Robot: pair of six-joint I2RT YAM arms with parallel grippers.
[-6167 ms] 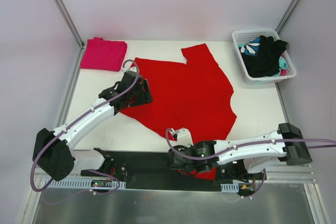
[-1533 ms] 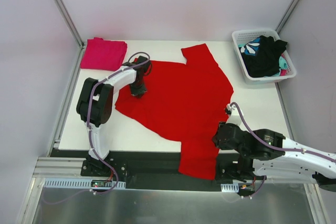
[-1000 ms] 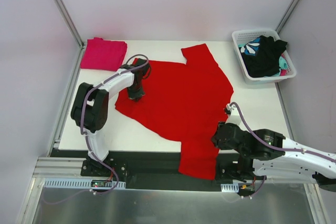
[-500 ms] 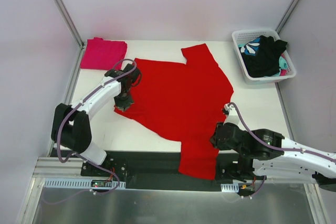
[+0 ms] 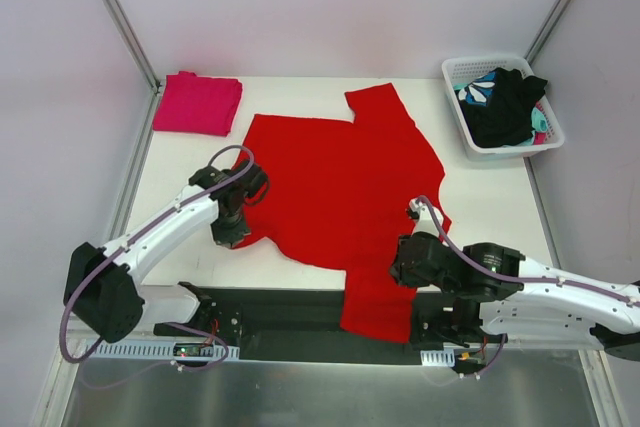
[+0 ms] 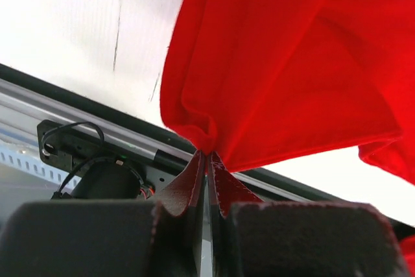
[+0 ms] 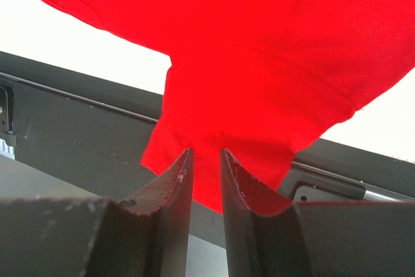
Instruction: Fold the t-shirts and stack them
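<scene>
Across the white table (image 5: 170, 172): bare strips open along the left and far edges. Mid-table, one red t-shirt (image 5: 340, 182), spread out, lower part spilling over the near edge. At the far right corner, one basket (image 5: 508, 150) holding one black garment (image 5: 505, 112) and one teal-and-white garment (image 5: 476, 90), mostly buried. At the far left corner, one folded magenta t-shirt (image 5: 197, 103). Two grippers: left gripper (image 6: 207, 160) pressed tight on the red hem near the near-left side; right gripper (image 7: 206, 155) empty above the red t-shirt, fingertips hard to make out from above.
</scene>
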